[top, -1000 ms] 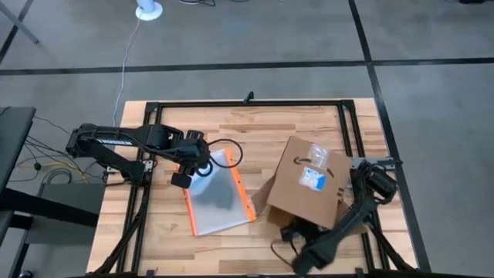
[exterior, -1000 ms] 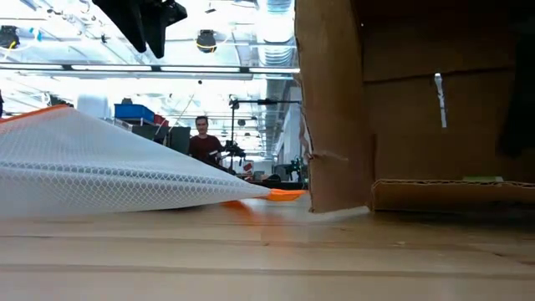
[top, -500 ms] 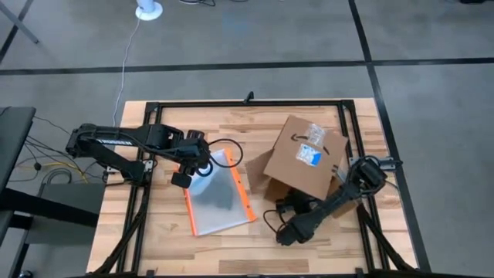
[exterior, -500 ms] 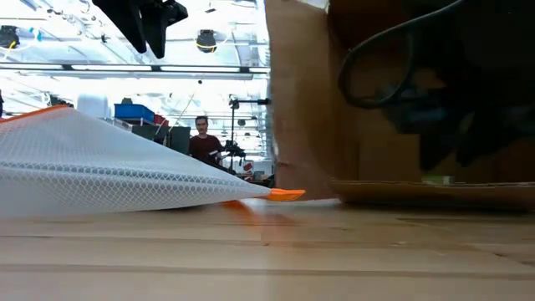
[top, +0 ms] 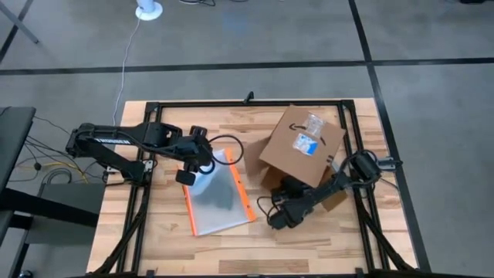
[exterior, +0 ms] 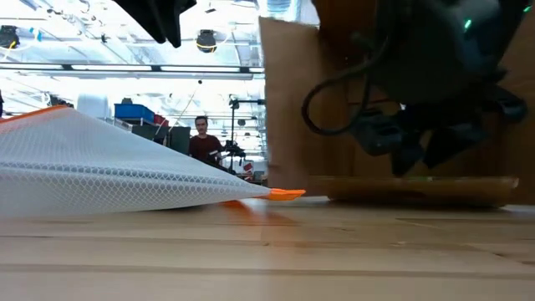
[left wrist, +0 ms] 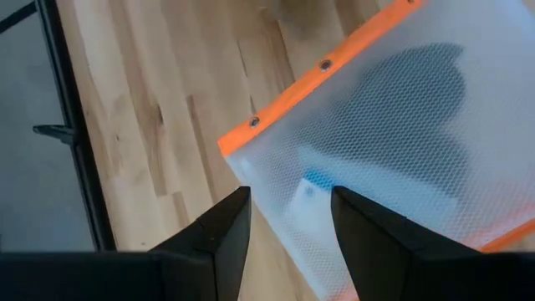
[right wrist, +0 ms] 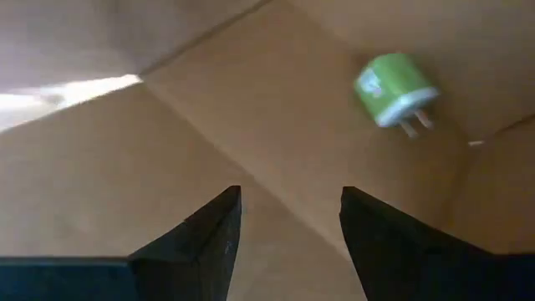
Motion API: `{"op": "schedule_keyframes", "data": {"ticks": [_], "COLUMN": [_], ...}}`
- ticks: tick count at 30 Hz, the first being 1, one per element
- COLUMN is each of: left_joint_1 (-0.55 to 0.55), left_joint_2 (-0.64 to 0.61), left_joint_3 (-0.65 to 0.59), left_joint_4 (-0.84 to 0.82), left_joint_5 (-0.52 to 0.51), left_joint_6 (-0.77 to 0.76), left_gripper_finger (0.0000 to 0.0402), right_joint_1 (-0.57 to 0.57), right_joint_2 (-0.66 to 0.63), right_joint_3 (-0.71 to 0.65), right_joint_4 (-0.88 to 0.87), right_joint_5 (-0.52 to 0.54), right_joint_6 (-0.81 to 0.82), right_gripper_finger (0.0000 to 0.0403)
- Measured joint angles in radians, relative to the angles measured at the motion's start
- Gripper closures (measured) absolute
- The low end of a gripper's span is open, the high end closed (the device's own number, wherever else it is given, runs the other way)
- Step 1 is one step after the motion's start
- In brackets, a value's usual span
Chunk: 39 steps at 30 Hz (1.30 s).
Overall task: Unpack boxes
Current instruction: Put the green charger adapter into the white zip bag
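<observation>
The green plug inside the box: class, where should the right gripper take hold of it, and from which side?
Grip the green plug across its rounded body, not the thin prongs. It lies loose on the cardboard inside the box, so come straight in through the open side, where the right gripper already points with fingers open.

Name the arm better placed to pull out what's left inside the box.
Right. The right gripper sits open at the mouth of the cardboard box, looking in at a green plug. The left gripper hangs over the mesh pouch, away from the box.
</observation>
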Motion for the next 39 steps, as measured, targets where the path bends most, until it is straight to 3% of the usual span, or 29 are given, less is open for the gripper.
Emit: {"op": "schedule_keyframes", "data": {"ticks": [6,12,17,22,26,39], "left_joint_1": [0.0,0.0,0.0,0.0,0.0,0.0], "left_joint_2": [0.0,0.0,0.0,0.001,0.001,0.001], "left_joint_3": [0.0,0.0,0.0,0.0,0.0,0.0], "left_joint_4": [-0.001,0.0,0.0,0.0,-0.003,0.022], "left_joint_5": [0.003,0.004,0.004,0.004,0.005,0.005], "left_joint_6": [-0.031,-0.053,-0.061,-0.063,-0.062,0.01], "left_gripper_finger": [0.0249,0.0249,0.0249,0.0249,0.0249,0.0249], "right_joint_1": [-0.094,-0.194,-0.245,-0.267,-0.245,-0.08], "right_joint_2": [0.0,0.0,0.0,-0.002,-0.005,-0.002], "right_joint_3": [-0.012,-0.077,-0.122,-0.171,-0.165,0.01], "right_joint_4": [-0.031,0.067,0.196,0.445,0.572,0.547], "right_joint_5": [0.088,0.095,0.121,0.115,0.107,0.003], "right_joint_6": [0.001,-0.005,-0.016,-0.175,-0.273,-0.65], "right_gripper_finger": [0.0216,0.0216,0.0216,0.0216,0.0216,0.0216]}}
